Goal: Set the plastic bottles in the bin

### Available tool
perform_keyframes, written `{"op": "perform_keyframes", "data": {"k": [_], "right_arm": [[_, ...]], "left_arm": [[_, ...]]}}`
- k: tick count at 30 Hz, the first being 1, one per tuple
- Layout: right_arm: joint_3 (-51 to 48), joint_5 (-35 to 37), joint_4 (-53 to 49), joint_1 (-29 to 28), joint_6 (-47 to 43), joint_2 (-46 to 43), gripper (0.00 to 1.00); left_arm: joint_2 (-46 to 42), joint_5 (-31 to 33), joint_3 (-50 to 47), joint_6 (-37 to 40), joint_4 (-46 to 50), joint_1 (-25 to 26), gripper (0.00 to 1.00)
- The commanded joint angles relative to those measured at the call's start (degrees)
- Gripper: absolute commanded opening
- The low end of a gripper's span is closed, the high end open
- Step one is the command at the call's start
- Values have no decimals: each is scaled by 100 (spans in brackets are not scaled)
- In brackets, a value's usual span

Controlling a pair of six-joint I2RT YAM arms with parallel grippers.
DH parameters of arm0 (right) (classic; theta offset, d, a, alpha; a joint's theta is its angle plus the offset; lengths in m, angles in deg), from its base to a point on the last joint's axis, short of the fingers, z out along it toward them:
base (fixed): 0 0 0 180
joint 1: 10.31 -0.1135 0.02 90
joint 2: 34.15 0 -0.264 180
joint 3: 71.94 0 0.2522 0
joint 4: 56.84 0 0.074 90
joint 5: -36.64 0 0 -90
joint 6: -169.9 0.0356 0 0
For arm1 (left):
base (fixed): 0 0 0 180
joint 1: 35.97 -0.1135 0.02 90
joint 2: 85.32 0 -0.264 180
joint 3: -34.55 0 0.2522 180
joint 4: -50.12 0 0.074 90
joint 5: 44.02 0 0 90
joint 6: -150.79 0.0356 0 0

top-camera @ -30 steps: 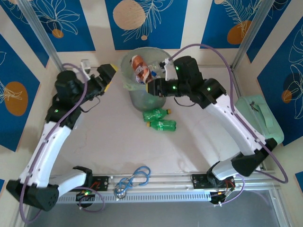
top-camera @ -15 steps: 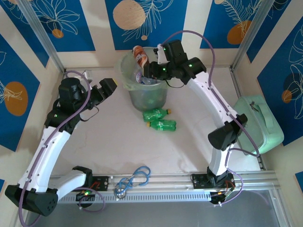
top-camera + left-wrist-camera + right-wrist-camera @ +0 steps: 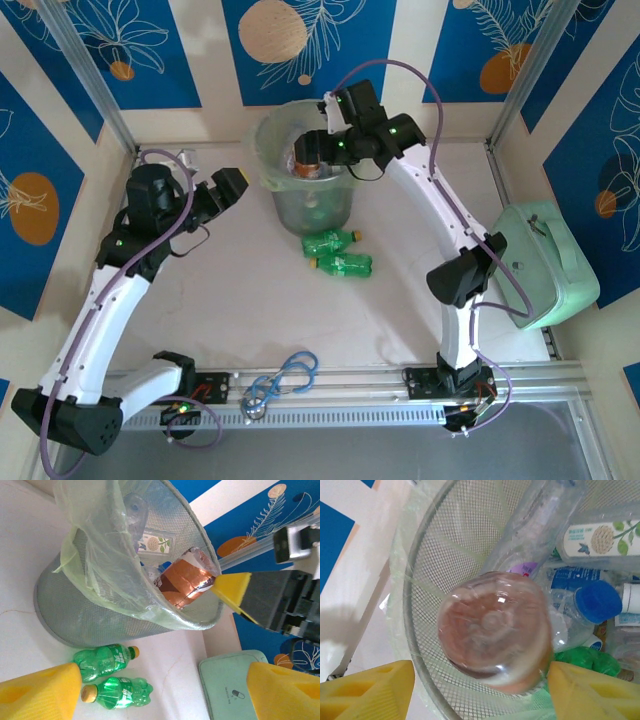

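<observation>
On the desk [image 3: 250,290], the bin [image 3: 318,208] is holding several clear bottles [image 3: 535,525]. The right end effector [image 3: 308,152] is hovering over the bin's mouth, its fingers spread on either side of the brown bottle [image 3: 495,630], which is leaning inside the bin's rim. The left end effector [image 3: 230,184] is standing left of the bin, spread wide and empty, while two green bottles [image 3: 340,263] are lying side by side on the desk just in front of the bin.
</observation>
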Motion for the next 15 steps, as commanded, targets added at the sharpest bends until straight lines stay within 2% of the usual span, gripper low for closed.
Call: {"op": "perform_keyframes", "data": {"k": [1,5,7,9,12,15], "right_arm": [[29,351,-61,-16,-48,-515,72],[-800,502,269,120,152,-1342,73],[-1381,248,526,319,378,-1744,72],[-1638,-130,649,456,534,-1893,60],[-1523,-335,611,280,463,-1751,44],[-1203,-440,652,29,481,-1448,40]], "left_arm": [[2,-7,-102,70,-8,-34,84],[-25,-10,-176,42,-32,-38,84],[-18,-24,-228,22,-64,-36,83],[8,-51,-264,-28,-110,-39,81],[39,-69,-310,-113,-182,-36,79],[33,-22,-366,-180,-190,-32,77]]}}
